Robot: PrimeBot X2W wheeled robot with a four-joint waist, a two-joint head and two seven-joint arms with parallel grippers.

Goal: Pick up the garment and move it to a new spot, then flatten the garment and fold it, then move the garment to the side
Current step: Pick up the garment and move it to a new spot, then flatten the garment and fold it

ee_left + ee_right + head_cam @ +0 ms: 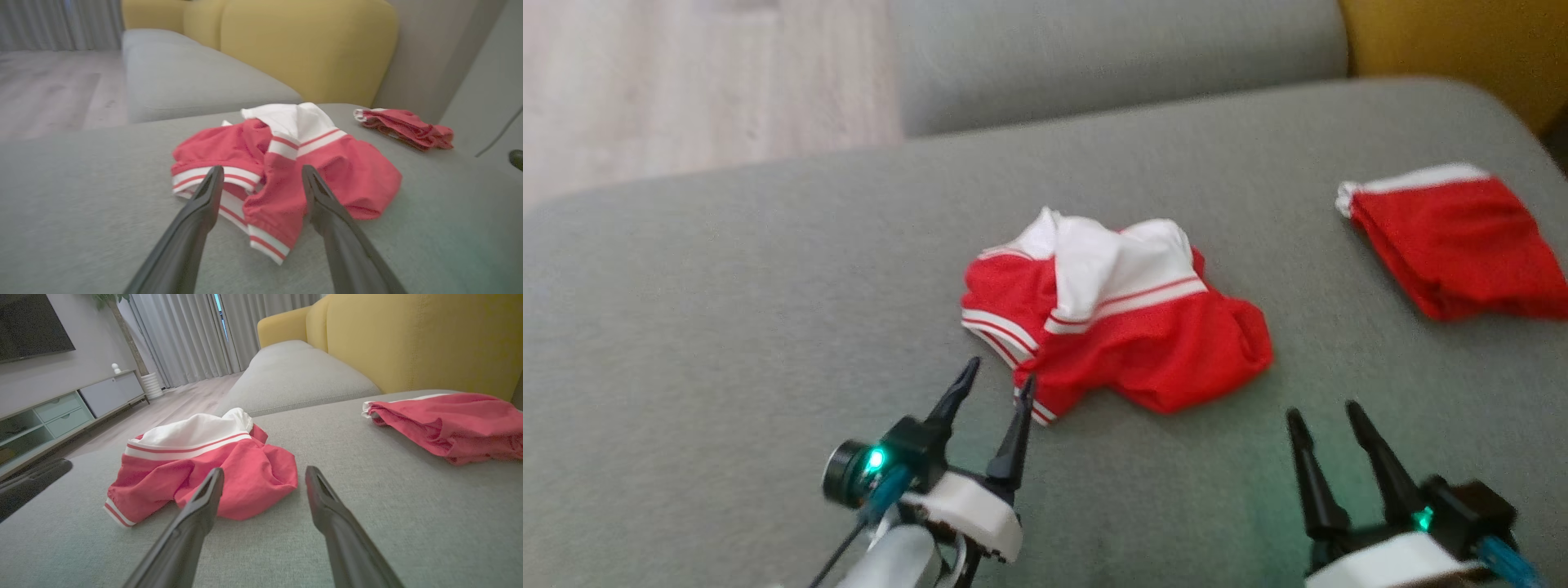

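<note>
With left gripper point(1001, 369) and right gripper point(1321, 408) jaws apart and the garment point(1111, 318) bunched mid-sofa point(727, 327), near the left one, you risk pinching a single layer, which would slip free.

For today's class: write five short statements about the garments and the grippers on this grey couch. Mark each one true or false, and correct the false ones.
1. The red and white garment lies crumpled on the grey cushion. True.
2. The left gripper is shut on the garment's striped hem. False: its jaws stand open by the hem and hold nothing.
3. A second red garment lies apart from the crumpled one, on the robot's right. True.
4. The right gripper holds that second garment. False: it is open and empty, over bare cushion.
5. The backrest behind the couch is blue. False: the backrest is yellow.
</note>
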